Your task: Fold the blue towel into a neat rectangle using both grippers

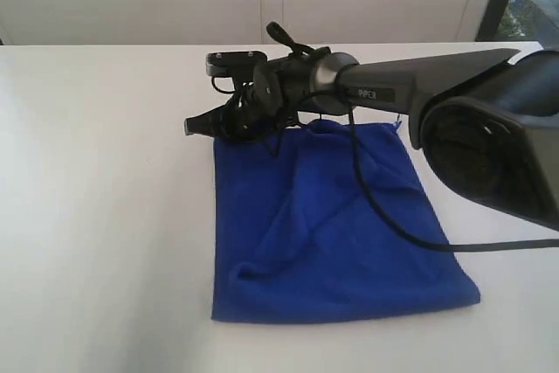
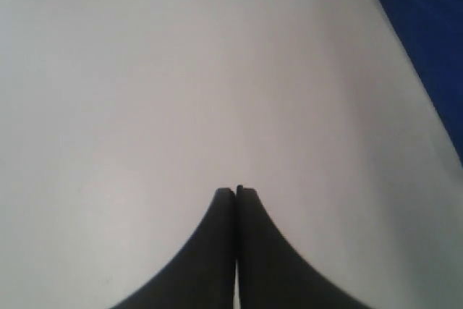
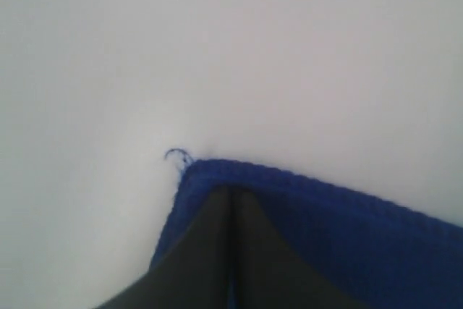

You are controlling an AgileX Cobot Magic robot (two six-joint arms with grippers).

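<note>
— Royal-blue terry-cloth towel (image 1: 336, 233) first: we see it lying on the white tabletop (image 1: 105, 216), a little toward four o'clock of the middle in the exterior view. It is roughly squared off but rumpled, with soft creases running across it.

— We agree. And the black right gripper (image 1: 194, 125)? We find it at the towel's eleven o'clock corner, on an arm that reaches in from three o'clock, with a grey lettered link (image 1: 376, 93) along it.

— Yes. From its own wrist camera we see its two fingers (image 3: 206, 244) pressed together right over that corner, where a loose blue thread (image 3: 177, 155) curls out onto the table. Whether any cloth is nipped between them we cannot tell.

— We also note a black cable (image 1: 384, 216) hanging from that arm. It trails down over the towel toward four o'clock, then runs off toward three o'clock.

— And the black left gripper (image 2: 236, 190)?

— Closed as well, we would say, tip against tip. It points at bare white tabletop, and the towel's edge shows just off to one side of it, apart from the fingers.
</note>
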